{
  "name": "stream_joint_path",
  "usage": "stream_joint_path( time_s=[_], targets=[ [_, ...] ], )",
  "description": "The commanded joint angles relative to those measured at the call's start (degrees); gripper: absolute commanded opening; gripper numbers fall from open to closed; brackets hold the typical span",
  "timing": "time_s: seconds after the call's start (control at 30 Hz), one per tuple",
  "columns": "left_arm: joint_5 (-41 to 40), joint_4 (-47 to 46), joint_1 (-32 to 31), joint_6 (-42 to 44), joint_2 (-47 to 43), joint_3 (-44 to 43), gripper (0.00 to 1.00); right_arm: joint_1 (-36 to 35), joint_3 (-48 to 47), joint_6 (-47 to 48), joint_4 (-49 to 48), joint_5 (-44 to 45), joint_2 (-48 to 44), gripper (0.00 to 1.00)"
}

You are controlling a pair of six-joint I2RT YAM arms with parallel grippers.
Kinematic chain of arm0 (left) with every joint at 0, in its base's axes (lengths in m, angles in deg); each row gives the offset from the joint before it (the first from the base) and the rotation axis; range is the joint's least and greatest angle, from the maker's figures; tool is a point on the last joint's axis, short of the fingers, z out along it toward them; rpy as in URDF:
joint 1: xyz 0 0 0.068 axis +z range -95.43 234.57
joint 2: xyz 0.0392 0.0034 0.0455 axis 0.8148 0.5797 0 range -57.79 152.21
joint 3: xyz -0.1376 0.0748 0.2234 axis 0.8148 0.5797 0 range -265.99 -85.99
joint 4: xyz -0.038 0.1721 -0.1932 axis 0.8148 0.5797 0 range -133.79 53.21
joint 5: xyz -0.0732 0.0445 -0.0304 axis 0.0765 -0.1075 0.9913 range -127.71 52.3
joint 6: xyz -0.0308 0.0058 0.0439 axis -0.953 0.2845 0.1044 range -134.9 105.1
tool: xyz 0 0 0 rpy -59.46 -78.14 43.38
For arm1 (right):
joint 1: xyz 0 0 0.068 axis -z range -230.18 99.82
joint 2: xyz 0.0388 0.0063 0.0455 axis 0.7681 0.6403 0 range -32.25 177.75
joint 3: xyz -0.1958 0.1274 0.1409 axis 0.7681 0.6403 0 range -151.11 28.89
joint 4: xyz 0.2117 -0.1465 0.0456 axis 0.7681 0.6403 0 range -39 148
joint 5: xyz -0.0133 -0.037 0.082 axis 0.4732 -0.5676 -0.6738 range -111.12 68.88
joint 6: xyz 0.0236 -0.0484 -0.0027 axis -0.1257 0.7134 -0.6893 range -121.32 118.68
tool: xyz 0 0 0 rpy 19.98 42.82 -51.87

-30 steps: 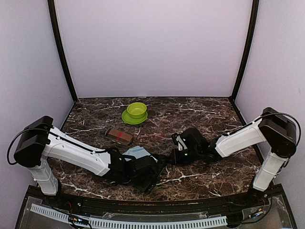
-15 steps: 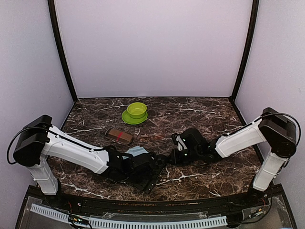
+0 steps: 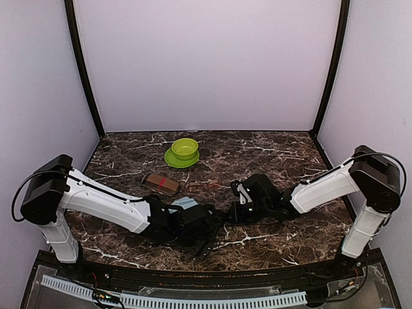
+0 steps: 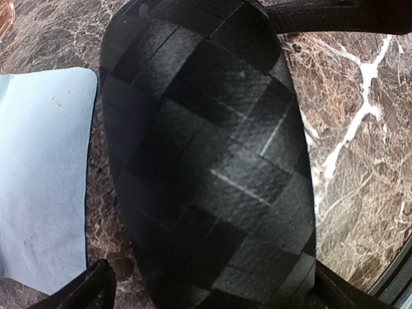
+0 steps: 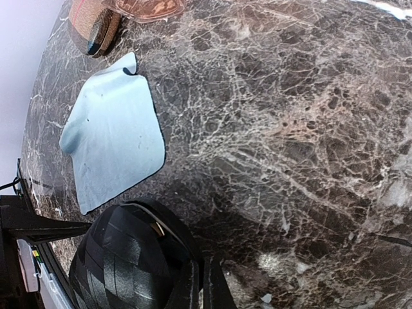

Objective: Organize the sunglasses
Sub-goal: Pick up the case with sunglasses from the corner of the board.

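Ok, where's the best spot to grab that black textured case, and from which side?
Probably across its narrow width, mid-length, from above. The black case lies flat on the marble table, long with rounded ends, so the two long sides suit a pinch. The open left end effector straddles it that way.

Sunglasses (image 5: 147, 6) and striped case (image 5: 95, 29) cut off at the top edge; one end of the black case (image 4: 206, 161) out of frame.
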Motion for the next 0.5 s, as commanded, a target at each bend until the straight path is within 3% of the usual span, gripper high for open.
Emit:
stream_joint_path(
  time_s=[0.0,0.23,0.47],
  targets=[
    [-0.99,1.30,0.48,0.91,0.99,-2.11,0.99,-0.87,-0.06,0.32,-0.70,-1.47,-0.13,0.00],
    [-2.22,1.21,0.58,-1.12,-1.46,-0.03,0.91,-0.87,0.12,1.14,0.56,-0.60,-0.30,0.00],
    [-1.38,-0.54,1.31,-1.75,-2.83,2.44,0.76,-0.87,0.72,1.59,0.52,-1.16,-1.01,0.00]
  ],
)
